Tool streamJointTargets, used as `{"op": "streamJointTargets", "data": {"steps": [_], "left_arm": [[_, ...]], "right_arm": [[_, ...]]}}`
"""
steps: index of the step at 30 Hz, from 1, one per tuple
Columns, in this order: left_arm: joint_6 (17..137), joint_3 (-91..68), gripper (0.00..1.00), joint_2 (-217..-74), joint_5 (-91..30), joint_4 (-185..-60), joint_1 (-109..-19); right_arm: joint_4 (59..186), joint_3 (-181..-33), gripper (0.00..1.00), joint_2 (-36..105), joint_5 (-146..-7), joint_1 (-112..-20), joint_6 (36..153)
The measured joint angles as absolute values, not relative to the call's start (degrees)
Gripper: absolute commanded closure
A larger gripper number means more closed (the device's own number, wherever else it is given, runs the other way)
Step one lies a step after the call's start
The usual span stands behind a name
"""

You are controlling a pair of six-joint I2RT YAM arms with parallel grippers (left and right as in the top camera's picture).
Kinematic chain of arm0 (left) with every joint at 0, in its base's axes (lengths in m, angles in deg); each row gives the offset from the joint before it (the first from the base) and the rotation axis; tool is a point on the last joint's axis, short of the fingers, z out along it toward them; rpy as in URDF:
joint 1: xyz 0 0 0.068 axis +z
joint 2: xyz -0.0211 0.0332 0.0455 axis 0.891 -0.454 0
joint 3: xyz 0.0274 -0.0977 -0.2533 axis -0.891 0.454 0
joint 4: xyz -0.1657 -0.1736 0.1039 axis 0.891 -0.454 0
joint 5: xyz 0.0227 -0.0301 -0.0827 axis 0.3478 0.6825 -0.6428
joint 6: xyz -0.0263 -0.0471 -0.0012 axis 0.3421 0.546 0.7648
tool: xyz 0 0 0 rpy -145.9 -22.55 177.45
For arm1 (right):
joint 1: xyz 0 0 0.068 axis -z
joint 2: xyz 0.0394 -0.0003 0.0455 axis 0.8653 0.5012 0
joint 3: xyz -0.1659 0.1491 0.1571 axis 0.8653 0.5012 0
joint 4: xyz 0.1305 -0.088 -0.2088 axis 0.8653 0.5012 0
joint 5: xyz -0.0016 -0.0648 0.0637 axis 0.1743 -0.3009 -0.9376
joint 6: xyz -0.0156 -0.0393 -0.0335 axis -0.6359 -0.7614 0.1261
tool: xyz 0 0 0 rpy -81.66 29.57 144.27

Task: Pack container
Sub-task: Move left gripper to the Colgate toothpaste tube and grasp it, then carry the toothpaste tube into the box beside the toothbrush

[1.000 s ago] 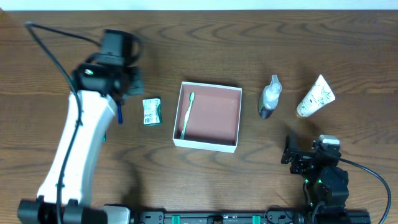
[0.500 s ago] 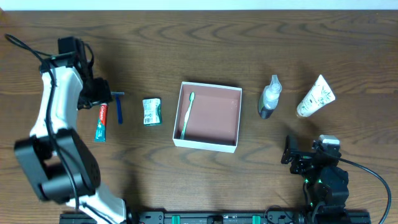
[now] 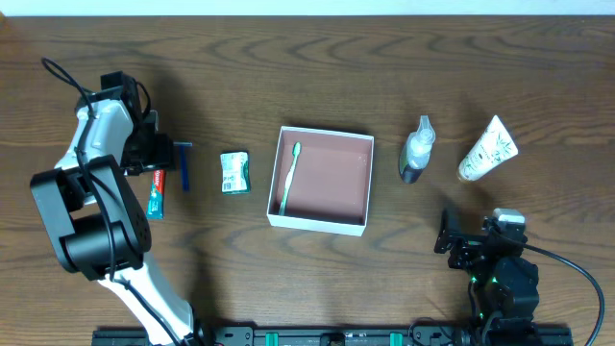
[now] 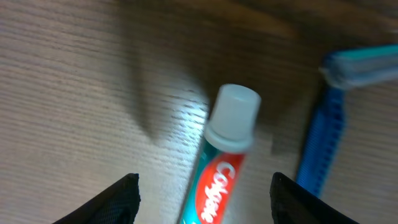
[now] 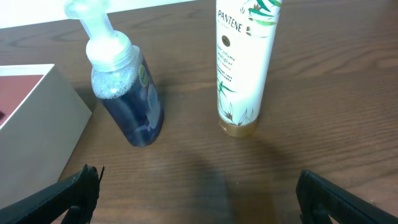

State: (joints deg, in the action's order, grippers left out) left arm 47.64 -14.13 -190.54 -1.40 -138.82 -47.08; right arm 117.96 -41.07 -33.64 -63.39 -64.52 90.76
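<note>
Located container (image 3: 332,192) mid-bench, open side up, with a toothbrush (image 3: 290,178) lying along its left wall. Logged left gripper (image 4: 205,196) spread wide and low over the toothpaste (image 4: 219,162), one finger on each side near the cap, neither touching; noted a razor (image 4: 320,143) just beside the tube. Logged right gripper (image 5: 199,196) also released, grasping nothing, facing a pump bottle (image 5: 124,93) and a white tube (image 5: 244,62) standing right of the container. Judged container light and thin-walled (cardboard, likely to skid or dent if bumped); best left in place, or pinched on one wall if shifting needed. Expect toothpaste soft in the body, firmer at the shoulder below the cap: grip there, lower inside gently, clear of the rim.
</note>
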Motion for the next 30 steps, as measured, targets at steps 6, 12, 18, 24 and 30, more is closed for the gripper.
{"op": "streamJointTargets", "data": {"steps": [6,12,18,24,30], "left_arm": [[46.88,-14.09,0.51,-192.68,-1.42,-138.58,-45.41],[46.94,-13.89,0.60,-192.77,-1.40,-138.03,-44.78],[46.81,-13.23,0.71,-192.77,-2.73,-137.92,-44.78],[47.42,-12.93,0.91,-192.64,-4.46,-138.36,-44.78],[48.78,-12.91,0.94,-192.40,-4.85,-141.88,-44.78]], "right_arm": [[117.96,-41.07,0.01,-33.64,-63.39,-64.52,90.76],[117.96,-41.07,0.01,-33.64,-63.39,-64.52,90.76],[117.96,-41.07,0.01,-33.64,-63.39,-64.52,90.76],[117.96,-41.07,0.01,-33.64,-63.39,-64.52,90.76],[117.96,-41.07,0.01,-33.64,-63.39,-64.52,90.76]]}}
